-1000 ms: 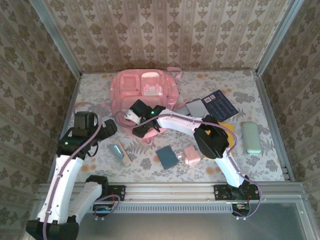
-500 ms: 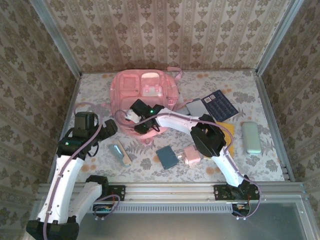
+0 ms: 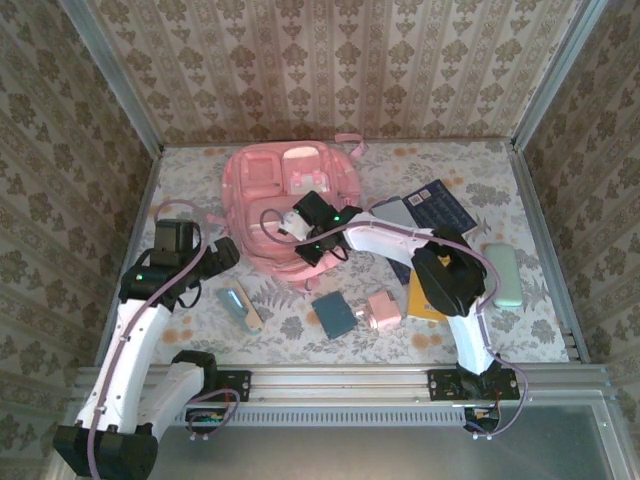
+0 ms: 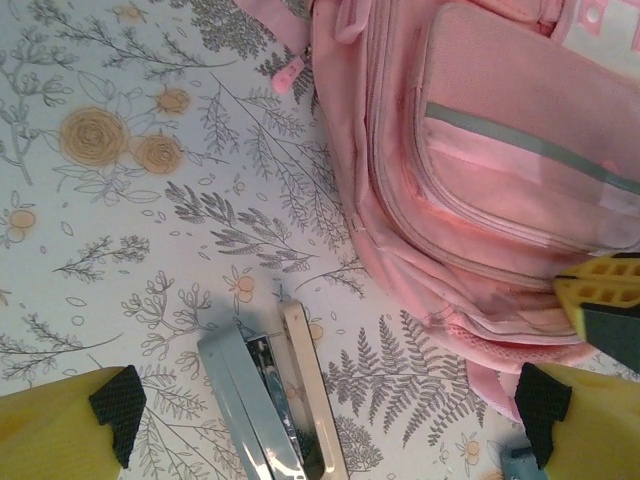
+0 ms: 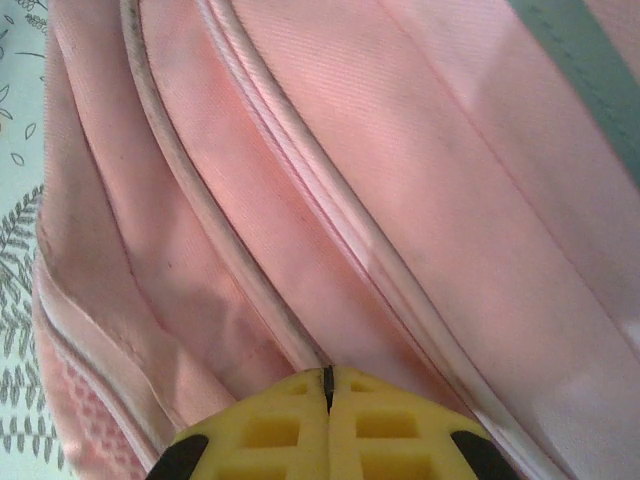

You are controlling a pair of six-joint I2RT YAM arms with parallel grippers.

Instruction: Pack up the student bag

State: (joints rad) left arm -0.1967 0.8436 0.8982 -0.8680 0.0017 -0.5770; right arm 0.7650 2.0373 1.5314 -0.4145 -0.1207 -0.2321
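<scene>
The student bag [image 3: 275,185] is a large pink backpack lying flat at the back centre of the table. My right gripper [image 3: 318,240] presses on its near edge. In the right wrist view its yellow fingers [image 5: 328,385] are shut at the end of a zip track of the bag [image 5: 400,150], with a thin dark sliver, apparently the zipper pull, pinched between them. My left gripper [image 3: 222,255] hovers left of the bag's lower corner. In the left wrist view it [image 4: 330,400] stands wide open above a stapler [image 4: 270,400], with the bag [image 4: 480,200] at upper right.
The stapler [image 3: 238,305] lies near the front left. A teal block [image 3: 333,314] and a small pink item [image 3: 383,308] sit front centre. A dark blue book, a grey pouch [image 3: 393,215], a yellow book [image 3: 425,298] and a mint case [image 3: 503,275] lie right. Patterned walls enclose the table.
My right gripper has slid to the right along the bag's near edge, now shut, and its elbow has swung right. The left arm has shifted slightly.
</scene>
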